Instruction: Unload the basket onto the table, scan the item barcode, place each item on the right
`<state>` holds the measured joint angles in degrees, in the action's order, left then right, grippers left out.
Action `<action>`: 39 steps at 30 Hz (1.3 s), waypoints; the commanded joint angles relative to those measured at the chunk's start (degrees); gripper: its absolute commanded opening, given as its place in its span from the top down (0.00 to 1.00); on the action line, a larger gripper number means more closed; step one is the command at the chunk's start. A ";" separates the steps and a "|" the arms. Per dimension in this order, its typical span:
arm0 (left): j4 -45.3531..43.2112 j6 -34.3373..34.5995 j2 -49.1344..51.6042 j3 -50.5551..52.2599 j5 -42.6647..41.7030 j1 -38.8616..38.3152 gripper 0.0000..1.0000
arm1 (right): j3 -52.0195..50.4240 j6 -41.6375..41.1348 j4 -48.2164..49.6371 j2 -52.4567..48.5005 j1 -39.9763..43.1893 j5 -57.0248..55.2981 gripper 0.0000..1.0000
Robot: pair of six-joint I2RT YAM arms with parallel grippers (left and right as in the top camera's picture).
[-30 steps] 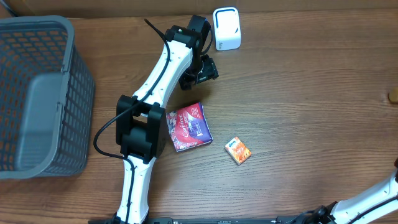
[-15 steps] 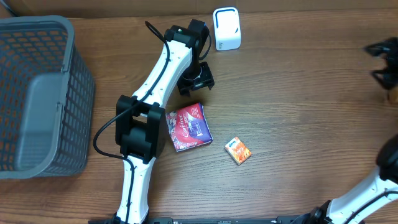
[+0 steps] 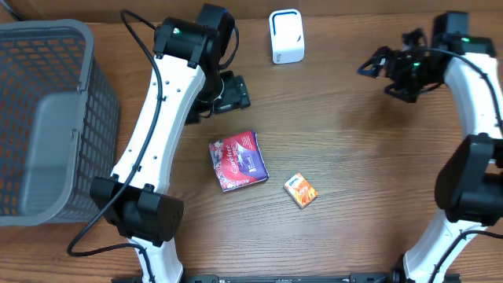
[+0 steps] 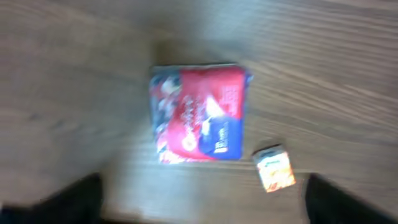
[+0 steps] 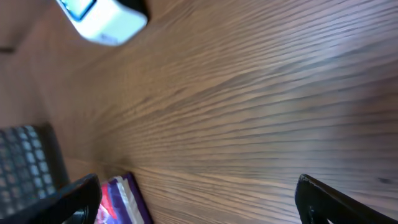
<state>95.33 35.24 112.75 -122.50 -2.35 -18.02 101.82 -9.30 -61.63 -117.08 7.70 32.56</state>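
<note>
A red and purple packet (image 3: 238,161) lies flat in the middle of the table, with a small orange box (image 3: 301,190) to its right. The white scanner (image 3: 286,35) stands at the far edge. My left gripper (image 3: 233,93) hovers open behind the packet, holding nothing. The blurred left wrist view shows the packet (image 4: 199,112) and the box (image 4: 275,168) ahead of my open left gripper (image 4: 202,211). My right gripper (image 3: 379,76) hangs open and empty at the back right, pointing left. In its view the right gripper (image 5: 199,208) faces the scanner (image 5: 102,18) and the packet's edge (image 5: 121,199). No barcode shows.
A large grey mesh basket (image 3: 47,118) fills the left side of the table; my left gripper's finger pad shows in the right wrist view. The left arm (image 3: 161,118) runs from the near edge up to the back. The right arm (image 3: 475,118) rises along the right edge.
The right arm has swung in from the right edge to the back right. The left arm has shifted left, its gripper sliding left behind the packet. Both grippers opened wider.
</note>
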 commanded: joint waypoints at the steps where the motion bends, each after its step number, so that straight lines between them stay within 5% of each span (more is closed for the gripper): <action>1: 1.51 0.33 0.70 0.96 2.71 0.74 0.00 | 0.07 0.83 0.02 2.08 -4.70 -3.19 0.00; 15: -2.62 -5.51 0.74 17.03 -1.66 0.81 0.00 | -4.28 0.57 3.65 1.95 -14.95 -6.99 0.00; 24: -15.17 -7.30 0.74 30.91 -4.15 2.49 0.09 | -4.37 0.59 3.67 1.95 -15.26 -7.04 0.00; 39: -38.75 -26.05 0.79 47.91 -27.93 6.45 0.20 | -4.37 0.59 5.81 1.95 -15.26 -7.04 0.00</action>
<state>59.86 14.63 113.27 -77.52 -20.29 -10.83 97.58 -8.97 -56.31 -117.08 -7.51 25.87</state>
